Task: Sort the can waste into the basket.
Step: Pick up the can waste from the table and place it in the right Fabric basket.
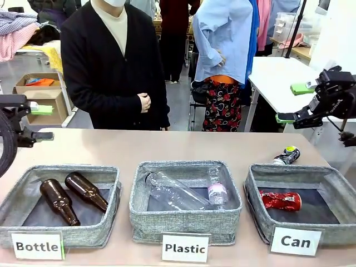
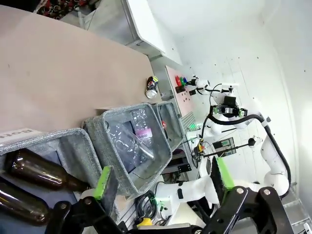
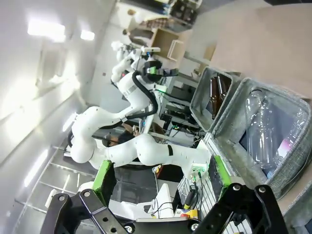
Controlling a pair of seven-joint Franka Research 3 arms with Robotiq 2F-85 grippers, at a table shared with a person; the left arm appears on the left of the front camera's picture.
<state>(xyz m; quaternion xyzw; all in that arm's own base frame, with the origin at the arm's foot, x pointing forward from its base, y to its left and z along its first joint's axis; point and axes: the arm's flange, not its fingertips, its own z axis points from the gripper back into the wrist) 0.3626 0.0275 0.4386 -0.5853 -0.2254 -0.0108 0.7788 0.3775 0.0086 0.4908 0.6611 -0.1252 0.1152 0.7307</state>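
From the front, the red can [image 1: 281, 200] already lies on the dark floor of the basket [image 1: 258, 222] signed "Can". The black-silver can [image 1: 286, 156] lies on its side on the table [image 1: 167, 147], just outside the basket's far rim. The right gripper [image 1: 295, 103] hangs raised above the table, up and to the right of that can. Its jaws are spread and there is nothing in them. The left gripper [image 1: 42, 122] sits at the opposite edge, equally wide and empty, well apart from both cans.

I'd judge the stray can light and thin-walled, already dented, so a hard squeeze would only fold it further. The metal looks smooth and it could roll or skid. A grip across the crumpled middle of the body seems the safest hold, with the creases helping the pads bite.

Through the left wrist camera, the left gripper [image 2: 163, 178] shows its green pads parted over the bin holding the brown bottles [image 2: 39, 170]. The black-silver can [image 2: 152, 87] rests on bare tabletop far ahead, past the row of bins, near the basket [image 2: 170, 119] at the end.

Through the right wrist camera, the right gripper [image 3: 162, 174] is splayed with empty air between its fingers. Beyond it is the bin of clear plastic bottles [image 3: 248, 168].
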